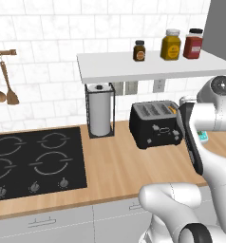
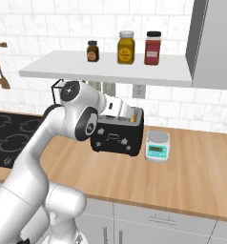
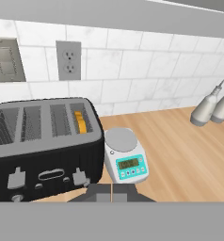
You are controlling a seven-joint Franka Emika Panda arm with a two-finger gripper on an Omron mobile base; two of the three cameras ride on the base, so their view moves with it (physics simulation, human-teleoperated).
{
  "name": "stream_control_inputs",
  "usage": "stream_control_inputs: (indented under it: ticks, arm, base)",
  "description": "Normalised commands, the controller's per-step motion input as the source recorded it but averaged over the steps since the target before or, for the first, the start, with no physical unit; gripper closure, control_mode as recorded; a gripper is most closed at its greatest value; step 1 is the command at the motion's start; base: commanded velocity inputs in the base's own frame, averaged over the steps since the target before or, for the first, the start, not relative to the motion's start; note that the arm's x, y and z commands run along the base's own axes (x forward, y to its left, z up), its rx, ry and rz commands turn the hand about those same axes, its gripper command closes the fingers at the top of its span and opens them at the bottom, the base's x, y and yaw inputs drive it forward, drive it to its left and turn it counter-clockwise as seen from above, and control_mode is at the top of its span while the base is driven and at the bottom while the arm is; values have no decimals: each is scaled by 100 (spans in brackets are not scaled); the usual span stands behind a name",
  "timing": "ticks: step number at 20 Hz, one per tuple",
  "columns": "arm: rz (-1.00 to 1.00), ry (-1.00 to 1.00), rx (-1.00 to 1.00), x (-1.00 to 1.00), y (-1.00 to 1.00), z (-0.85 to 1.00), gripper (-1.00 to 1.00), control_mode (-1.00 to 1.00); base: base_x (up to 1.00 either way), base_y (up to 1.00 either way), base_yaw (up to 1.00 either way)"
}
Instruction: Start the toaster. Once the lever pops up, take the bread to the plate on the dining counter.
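Since the pincer [image 3: 112, 192] is shut tight, just press straight down on the toaster [image 3: 43, 146] lever nearest the bread [image 3: 79, 121].

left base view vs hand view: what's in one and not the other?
Left base view alone: black four-burner cooktop, paper towel roll in a wire stand, three spice jars on the white wall shelf, hanging wooden spoons.
Hand view alone: two grey bottles.
Both: black four-slot toaster with tan bread in one end slot, small digital scale, light-wood counter.
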Motion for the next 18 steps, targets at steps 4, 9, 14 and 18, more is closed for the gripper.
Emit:
stream_control_inputs:
  ticks: [4, 9, 14, 18]
  arm:
    - [0, 0, 0, 0, 0, 0, 100, -100]
    - [0, 0, 0, 0, 0, 0, 100, -100]
    - [0, 0, 0, 0, 0, 0, 100, -100]
    - [0, 0, 0, 0, 0, 0, 100, -100]
  base:
    - [0, 0, 0]
    - [0, 0, 0]
    - [0, 0, 0]
    - [0, 0, 0]
